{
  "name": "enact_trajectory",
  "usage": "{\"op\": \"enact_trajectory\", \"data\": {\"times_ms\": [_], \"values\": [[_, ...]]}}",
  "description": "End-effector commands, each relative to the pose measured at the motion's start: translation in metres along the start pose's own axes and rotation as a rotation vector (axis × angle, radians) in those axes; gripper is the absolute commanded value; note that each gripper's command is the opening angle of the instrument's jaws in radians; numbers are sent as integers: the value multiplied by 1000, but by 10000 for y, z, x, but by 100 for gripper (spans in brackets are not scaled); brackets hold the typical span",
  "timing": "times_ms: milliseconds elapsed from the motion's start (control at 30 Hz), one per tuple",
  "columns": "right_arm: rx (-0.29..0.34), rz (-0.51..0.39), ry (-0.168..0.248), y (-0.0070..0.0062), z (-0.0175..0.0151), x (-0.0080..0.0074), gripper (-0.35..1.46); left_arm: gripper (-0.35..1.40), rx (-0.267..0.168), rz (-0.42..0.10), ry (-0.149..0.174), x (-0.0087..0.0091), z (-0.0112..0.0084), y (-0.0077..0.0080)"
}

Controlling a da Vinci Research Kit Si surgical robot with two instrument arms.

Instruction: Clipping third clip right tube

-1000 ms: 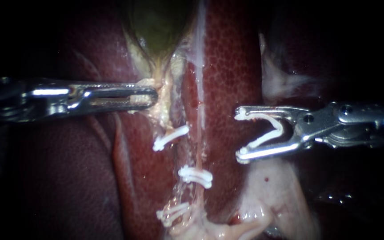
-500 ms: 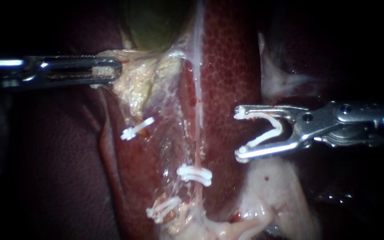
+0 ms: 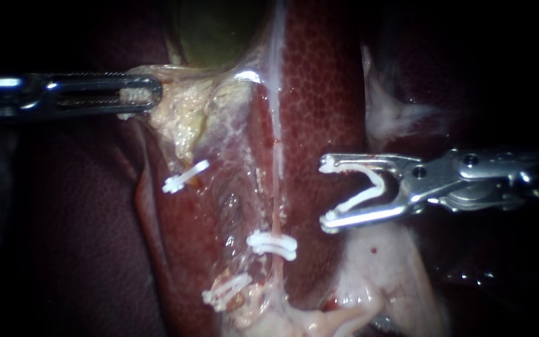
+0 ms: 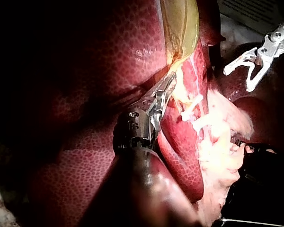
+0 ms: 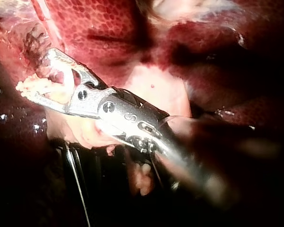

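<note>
You are holding a clip (image 3: pixel 378 184) in your right pincer (image 3: pixel 327 192), left pincer (image 3: pixel 152 95) gripping tissue (image 3: pixel 182 115); straddle the right tube (image 3: pixel 276 200) fully.

A white plastic clip (image 3: pixel 363 197), open in a V, sits held between the jaws of the right instrument (image 3: pixel 327 191), its mouth facing the right tube (image 3: pixel 276 181), near but apart. This thin, pale pink strand runs down the liver (image 3: pixel 325 93), with two closed white clips (image 3: pixel 272 244) across it lower down.

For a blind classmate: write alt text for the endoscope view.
The right instrument holds an open white clip in its jaws, short of the clipped tubes on the liver. The left instrument grips pale tissue below the gallbladder.
</note>
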Motion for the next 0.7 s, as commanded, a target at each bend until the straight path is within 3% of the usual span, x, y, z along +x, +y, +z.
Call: {"op": "enact_trajectory", "data": {"times_ms": [33, 233, 367, 567, 700], "values": [[-3, 20, -17, 3, 5, -8, 58, -33, 0, 0, 0, 1, 1, 0], [-17, 77, -65, 22, 28, -50, 58, -33, -1, 1, -1, 2, 2, 0], [-27, 126, -76, 34, 42, -72, 58, -33, -2, 1, -1, 2, 2, 0], [-34, 194, -98, 45, 59, -93, 58, -33, -3, 1, -1, 3, 3, -1], [-40, 211, -96, 49, 68, -94, 58, -33, -3, 2, -2, 4, 4, -1]]}}
